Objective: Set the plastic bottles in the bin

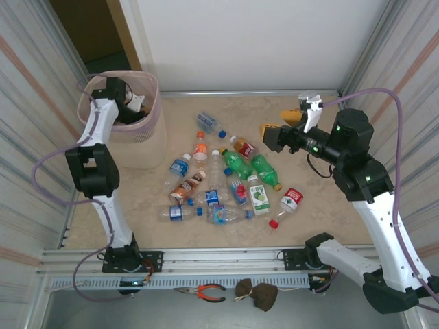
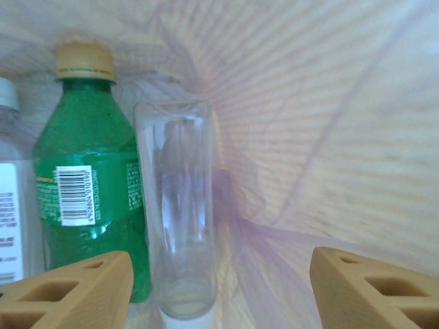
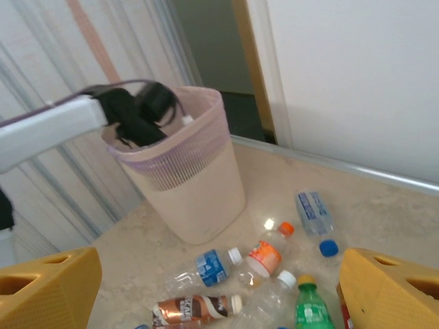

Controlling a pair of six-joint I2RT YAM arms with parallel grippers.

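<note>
- One pale, stone-patterned table (image 1: 309, 219) carries the whole job. Its smooth top offers nothing to stop a round bottle rolling if it is nudged.
- Far left stands the bin (image 1: 145, 151), tall and rounded, with a finely ribbed beige wall and a thin, translucent pink bag as liner. The likely hazard is that the film catches on a finger when the arm lifts out and the liner is dragged up.
- Down inside it, the left gripper (image 2: 219, 274) has its jaws spread wide, clamping nothing. A clear bottle (image 2: 175, 205) with smooth walls lies just ahead, apart from both fingers, beside a green bottle (image 2: 89, 192) with a tan cap.
- Above the far right of the table, the right gripper (image 1: 280, 123) hovers with its jaws wide and empty.
- More than a dozen plastic bottles (image 1: 238, 164) lie on their sides, bunched mid-table, several touching. A grab there could pinch two at once, or squeeze a slick, thin-walled one out of the jaws.
</note>
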